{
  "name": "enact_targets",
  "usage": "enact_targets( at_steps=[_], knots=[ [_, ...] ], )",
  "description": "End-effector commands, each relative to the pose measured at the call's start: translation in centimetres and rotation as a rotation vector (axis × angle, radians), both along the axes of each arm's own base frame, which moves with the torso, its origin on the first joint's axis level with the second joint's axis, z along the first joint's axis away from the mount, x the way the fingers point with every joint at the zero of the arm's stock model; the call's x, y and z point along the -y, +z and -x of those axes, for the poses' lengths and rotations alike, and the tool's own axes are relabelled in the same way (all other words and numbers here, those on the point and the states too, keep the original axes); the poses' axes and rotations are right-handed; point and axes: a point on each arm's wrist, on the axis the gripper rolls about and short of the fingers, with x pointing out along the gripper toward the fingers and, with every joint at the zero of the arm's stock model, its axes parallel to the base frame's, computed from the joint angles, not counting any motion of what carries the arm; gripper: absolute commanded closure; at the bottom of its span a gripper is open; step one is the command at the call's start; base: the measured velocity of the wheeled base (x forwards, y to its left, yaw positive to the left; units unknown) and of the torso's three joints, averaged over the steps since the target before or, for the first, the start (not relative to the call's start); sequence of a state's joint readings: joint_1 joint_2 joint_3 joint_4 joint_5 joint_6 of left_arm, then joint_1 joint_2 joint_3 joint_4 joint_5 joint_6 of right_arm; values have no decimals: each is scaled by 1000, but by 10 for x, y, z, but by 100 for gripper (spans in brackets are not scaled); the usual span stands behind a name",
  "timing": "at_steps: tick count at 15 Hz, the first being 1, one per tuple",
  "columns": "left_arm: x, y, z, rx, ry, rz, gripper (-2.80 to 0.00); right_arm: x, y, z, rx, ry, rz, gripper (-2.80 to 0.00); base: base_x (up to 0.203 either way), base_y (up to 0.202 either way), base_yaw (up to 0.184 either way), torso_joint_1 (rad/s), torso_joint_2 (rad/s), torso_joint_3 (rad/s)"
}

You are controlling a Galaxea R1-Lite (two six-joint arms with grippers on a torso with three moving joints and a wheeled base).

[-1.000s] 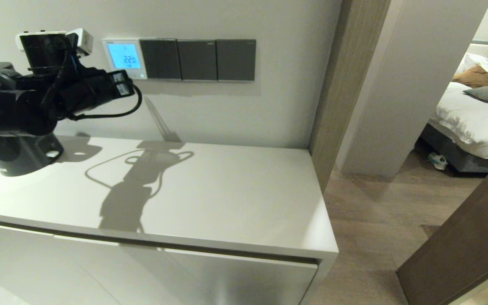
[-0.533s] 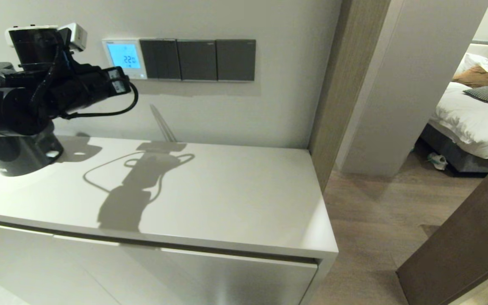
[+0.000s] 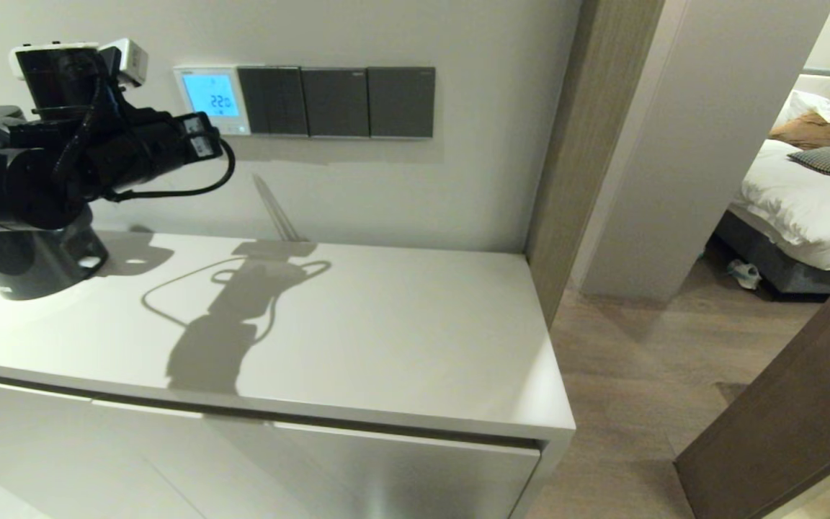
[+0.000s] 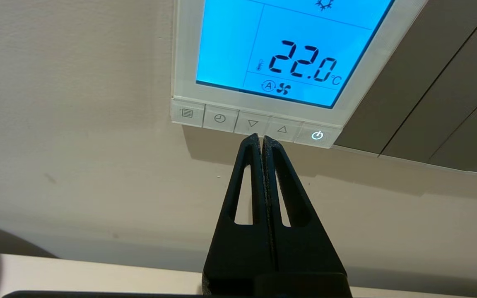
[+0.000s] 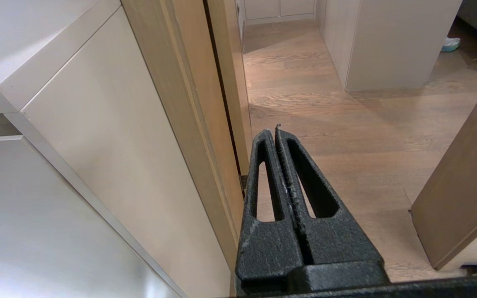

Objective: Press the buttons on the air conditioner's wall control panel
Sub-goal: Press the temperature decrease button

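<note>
The white wall control panel [image 3: 211,97] has a lit blue screen reading 22.0 °C [image 4: 292,54]. Under the screen runs a row of buttons: menu [image 4: 187,113], clock [image 4: 220,118], down arrow [image 4: 253,123], up arrow [image 4: 282,129] and a lit power button [image 4: 317,135]. My left gripper [image 4: 262,138] is shut and empty. Its tips sit at the lower edge of the row, between the down and up arrows. In the head view the left gripper [image 3: 206,139] is just below the panel. My right gripper [image 5: 275,131] is shut, empty and parked low beside the cabinet.
Three dark switch plates [image 3: 336,101] adjoin the panel on its right. A white cabinet top [image 3: 386,324] lies below the arm. A wooden door frame [image 3: 566,144], an open door [image 3: 804,404] and a bed [image 3: 804,202] are to the right.
My left gripper has risen and shifted a little to the left and back from the panel, then held almost still. The display still reads 22.0.
</note>
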State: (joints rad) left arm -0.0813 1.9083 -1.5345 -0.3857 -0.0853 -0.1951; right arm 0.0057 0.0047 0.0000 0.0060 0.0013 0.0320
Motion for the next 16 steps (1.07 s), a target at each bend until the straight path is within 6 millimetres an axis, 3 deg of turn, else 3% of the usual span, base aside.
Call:
enact_targets(
  at_steps=[1, 16],
  knots=[
    [0, -1, -1, 1, -1, 1, 0, 0, 0, 0, -3, 1, 0, 0, 0, 0, 0, 0, 0, 0],
    [1, -8, -14, -11, -1, 2, 0, 0, 0, 0, -3, 1, 0, 0, 0, 0, 0, 0, 0, 0]
  ],
)
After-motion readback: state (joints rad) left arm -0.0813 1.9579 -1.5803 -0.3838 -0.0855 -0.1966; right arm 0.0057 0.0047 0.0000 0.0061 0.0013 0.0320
